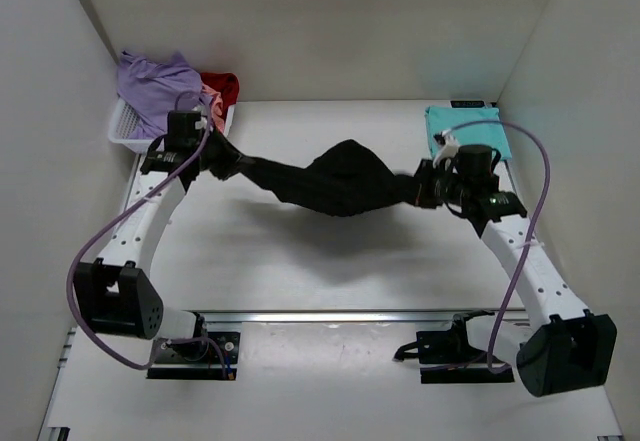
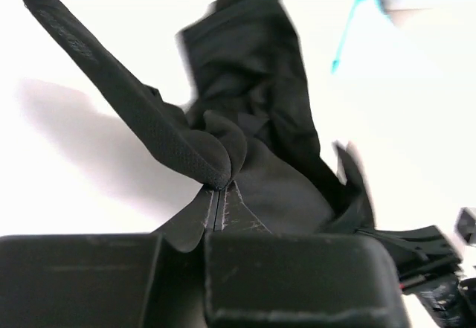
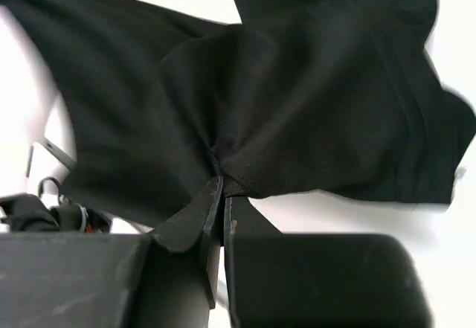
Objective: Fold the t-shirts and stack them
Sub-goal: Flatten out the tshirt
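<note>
The black t-shirt point(image 1: 335, 183) hangs stretched in the air between my two grippers, above the middle of the table, sagging in the centre. My left gripper point(image 1: 232, 164) is shut on its left end; the left wrist view shows the jaws point(image 2: 216, 194) pinched on black cloth point(image 2: 260, 90). My right gripper point(image 1: 420, 187) is shut on its right end, jaws point(image 3: 222, 183) closed on bunched cloth point(image 3: 297, 97). A folded teal t-shirt point(image 1: 466, 129) lies flat at the back right. A lavender t-shirt point(image 1: 155, 86), a pink one point(image 1: 211, 101) and a red one point(image 1: 222, 86) are heaped at the back left.
A white lattice basket point(image 1: 122, 129) holds the heaped shirts at the back left corner. White walls enclose the table on the left, back and right. A metal rail point(image 1: 340, 316) runs along the near edge by the arm bases.
</note>
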Robot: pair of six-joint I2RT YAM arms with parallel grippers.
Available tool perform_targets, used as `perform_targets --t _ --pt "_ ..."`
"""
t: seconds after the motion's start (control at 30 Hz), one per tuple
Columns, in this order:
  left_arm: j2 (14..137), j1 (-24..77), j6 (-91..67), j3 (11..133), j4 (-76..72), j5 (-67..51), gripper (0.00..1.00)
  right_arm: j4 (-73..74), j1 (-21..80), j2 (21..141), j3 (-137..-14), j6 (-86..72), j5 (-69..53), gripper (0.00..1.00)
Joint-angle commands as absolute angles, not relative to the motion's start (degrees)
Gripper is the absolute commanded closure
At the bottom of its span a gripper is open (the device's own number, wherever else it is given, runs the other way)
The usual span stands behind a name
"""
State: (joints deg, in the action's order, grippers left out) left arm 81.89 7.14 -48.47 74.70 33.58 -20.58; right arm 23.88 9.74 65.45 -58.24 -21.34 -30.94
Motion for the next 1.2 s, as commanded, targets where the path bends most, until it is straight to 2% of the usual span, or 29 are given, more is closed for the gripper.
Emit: perform_targets --t 0.0,0.03,0.1,0.23,0.27,0.3,0.4,0.47,0.7,0.8,1.0,1.17 --pt "76.6 5.8 -46.1 68.0 39.6 -16.2 1.0 30.6 7.6 60.4 -48.7 -23.2 -32.0 1.0" --pt "75.9 6.0 -45.1 64.7 40.6 -15.6 1.0 32.2 7.7 58.0 -47.4 -22.9 -31.7 0.96" --pt "74.5 5.8 -44.6 60.0 41.7 -13.5 1.0 34.4 8.0 55.1 -42.2 -22.8 -31.6 0.79" --pt "72.3 3.3 -43.4 52.7 41.0 -13.8 1.0 38.2 7.5 50.8 -39.6 -22.1 -30.6 0.58" --pt "72.2 2.5 -42.5 52.0 39.8 -13.3 0.95 38.1 6.5 50.2 -39.1 -21.7 -30.9 0.52" --pt "72.9 1.5 -42.1 51.9 39.1 -13.1 0.85 37.8 5.5 50.4 -38.9 -21.3 -31.4 0.47" --pt "75.9 1.2 -41.3 53.9 38.7 -13.4 0.94 35.3 4.2 53.2 -38.7 -20.0 -34.1 0.43" --pt "77.6 1.8 -41.0 55.4 38.5 -14.8 1.0 32.9 8.0 56.4 -39.6 -18.6 -32.5 0.43" --pt "79.1 2.5 -41.1 53.9 37.8 -16.6 1.0 19.8 26.1 64.9 -41.2 -7.3 -26.3 0.37" --pt "79.4 3.1 -40.2 54.4 38.7 -16.1 1.0 12.5 27.4 70.3 -40.6 -4.8 -23.6 0.3" --pt "79.0 4.2 -40.0 53.7 39.1 -16.4 1.0 4.5 29.9 80.1 -44.6 2.4 -14.8 0.24" --pt "77.9 4.2 -40.2 52.6 39.0 -17.7 1.0 4.3 30.7 86.4 -48.4 5.0 -17.2 0.24"
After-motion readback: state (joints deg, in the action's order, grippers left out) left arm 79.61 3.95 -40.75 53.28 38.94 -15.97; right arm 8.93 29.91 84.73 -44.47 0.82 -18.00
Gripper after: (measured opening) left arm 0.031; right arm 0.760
